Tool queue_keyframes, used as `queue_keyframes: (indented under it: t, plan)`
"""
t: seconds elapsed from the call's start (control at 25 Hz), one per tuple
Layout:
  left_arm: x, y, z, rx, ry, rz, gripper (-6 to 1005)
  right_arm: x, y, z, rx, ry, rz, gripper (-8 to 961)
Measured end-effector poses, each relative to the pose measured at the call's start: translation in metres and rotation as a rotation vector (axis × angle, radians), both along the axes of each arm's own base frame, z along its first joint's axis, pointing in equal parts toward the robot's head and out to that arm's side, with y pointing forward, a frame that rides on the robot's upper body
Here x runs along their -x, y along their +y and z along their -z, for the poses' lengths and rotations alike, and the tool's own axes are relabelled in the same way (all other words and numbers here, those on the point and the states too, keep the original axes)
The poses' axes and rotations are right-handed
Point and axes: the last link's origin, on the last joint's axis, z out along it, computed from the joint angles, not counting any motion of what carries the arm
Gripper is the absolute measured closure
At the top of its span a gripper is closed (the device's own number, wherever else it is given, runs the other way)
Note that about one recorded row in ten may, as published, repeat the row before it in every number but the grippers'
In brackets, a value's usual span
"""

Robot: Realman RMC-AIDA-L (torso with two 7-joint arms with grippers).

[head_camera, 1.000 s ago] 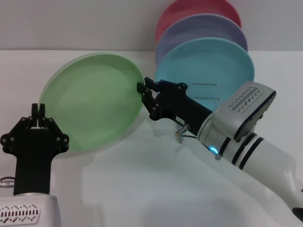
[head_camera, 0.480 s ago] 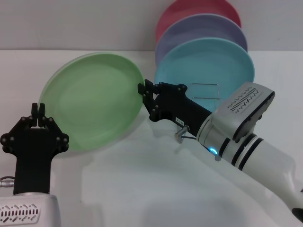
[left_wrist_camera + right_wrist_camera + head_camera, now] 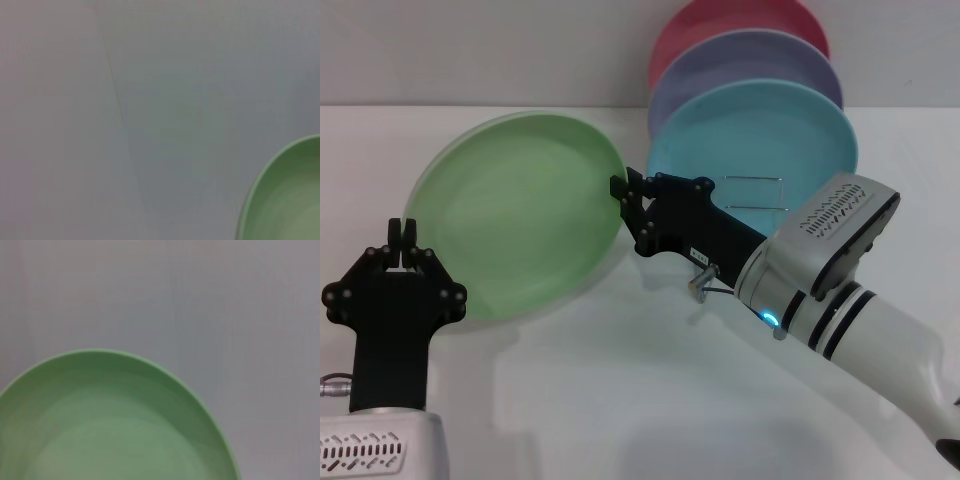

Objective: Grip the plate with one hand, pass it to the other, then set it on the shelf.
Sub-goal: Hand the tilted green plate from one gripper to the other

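Between the two arms, tilted above the white table [image 3: 650,400]: round light green plastic plate [image 3: 515,215]. At its 3 o'clock edge, black right gripper [image 3: 618,197], clamped on the rim. At its 8 o'clock edge, black left gripper [image 3: 401,236], fingers closed on the rim. At 2 o'clock, beyond: chrome wire shelf [image 3: 752,196] holding turquoise plate [image 3: 752,135], lavender plate [image 3: 745,62], pink plate [image 3: 740,22].

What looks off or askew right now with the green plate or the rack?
Nothing stands out. The green plate is tilted, gripped at its edge by the right gripper; the left gripper holds its other edge. Three plates stand in the rack.
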Motion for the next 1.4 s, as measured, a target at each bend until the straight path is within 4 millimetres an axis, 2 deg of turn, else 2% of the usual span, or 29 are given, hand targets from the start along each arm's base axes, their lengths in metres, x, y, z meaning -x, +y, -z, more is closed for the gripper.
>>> queue_keyframes:
  t: [1.4]
  plan:
    - [0.0003, -0.0003, 0.0016, 0.011, 0.001, 0.000, 828, -0.0001, -0.0015, 0.0016, -0.005, -0.013, -0.004, 862]
